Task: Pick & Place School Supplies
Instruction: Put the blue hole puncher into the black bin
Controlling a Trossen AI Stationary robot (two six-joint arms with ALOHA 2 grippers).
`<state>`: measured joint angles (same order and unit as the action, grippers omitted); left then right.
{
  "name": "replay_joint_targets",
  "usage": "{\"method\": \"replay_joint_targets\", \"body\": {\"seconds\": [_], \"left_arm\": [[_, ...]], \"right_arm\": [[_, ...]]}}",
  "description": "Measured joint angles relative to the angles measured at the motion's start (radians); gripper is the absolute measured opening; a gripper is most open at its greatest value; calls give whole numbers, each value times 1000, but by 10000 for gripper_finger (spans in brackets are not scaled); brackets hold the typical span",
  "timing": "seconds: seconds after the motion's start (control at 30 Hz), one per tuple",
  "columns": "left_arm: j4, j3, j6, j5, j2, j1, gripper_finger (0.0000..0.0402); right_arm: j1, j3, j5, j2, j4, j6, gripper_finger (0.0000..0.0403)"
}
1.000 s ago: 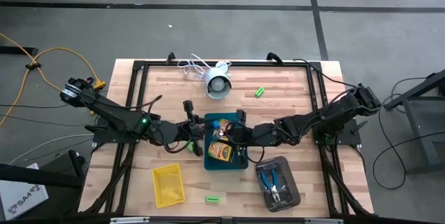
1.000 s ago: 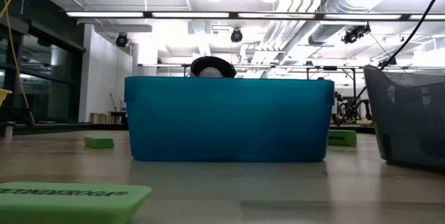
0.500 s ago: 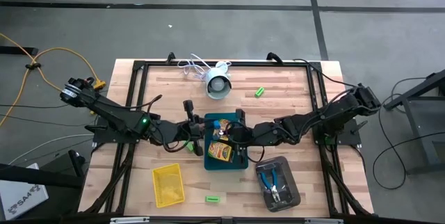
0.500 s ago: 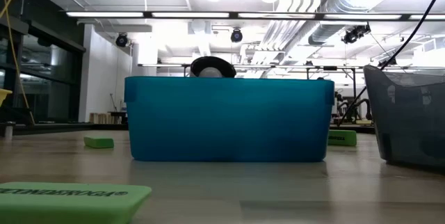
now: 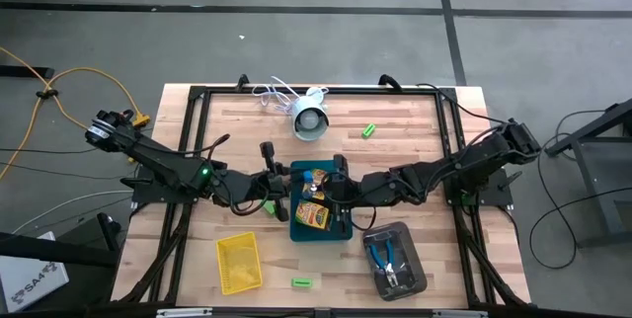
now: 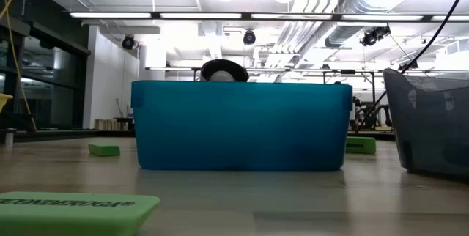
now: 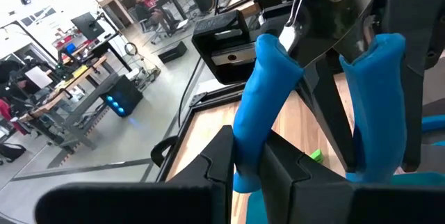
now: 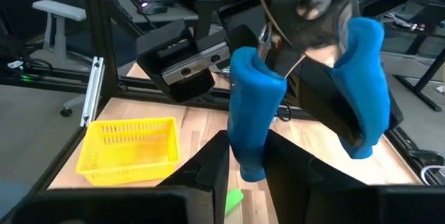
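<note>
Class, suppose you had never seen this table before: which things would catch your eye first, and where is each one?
The teal tray at the table's middle draws the eye, with a yellow-orange printed box inside it and both arms meeting over it. The left pincer and right pincer each grip a blue-handled tool. Nearer the front lie a yellow tray on the left and a dark grey tray holding pliers on the right.

Open-plan lab: exposed ceiling ducts (image 6: 322, 1), equipment benches (image 7: 62, 106) behind

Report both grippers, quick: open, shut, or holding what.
Left gripper: shut on one blue handle of a pair of pliers.
Right gripper: shut on one blue handle of another pair of pliers.
</note>
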<state>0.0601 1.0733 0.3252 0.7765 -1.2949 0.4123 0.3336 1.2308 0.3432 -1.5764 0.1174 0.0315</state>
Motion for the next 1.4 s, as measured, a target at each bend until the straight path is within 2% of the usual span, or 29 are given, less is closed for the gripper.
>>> {"method": "replay_joint_targets", "body": {"seconds": [0.27,0.5,0.73,0.97,1.1,1.27,1.4], "left_arm": [[-2,0,-5,-5,0,0,47],[-5,0,18,8,0,0,91],[-5,0,58,7,0,20,110],[-9,0,71,18,0,48,113],[-28,0,72,53,1,62,113],[-58,0,63,119,1,78,113],[-70,0,44,121,1,95,113]], "right_arm": [[0,0,-7,0,4,14,41],[0,0,-5,0,16,14,39],[0,0,1,0,15,14,32],[5,0,30,0,-15,-12,30],[31,0,110,0,-36,-13,30],[96,0,215,11,-134,-111,29],[157,0,259,52,-284,-343,29]]}}
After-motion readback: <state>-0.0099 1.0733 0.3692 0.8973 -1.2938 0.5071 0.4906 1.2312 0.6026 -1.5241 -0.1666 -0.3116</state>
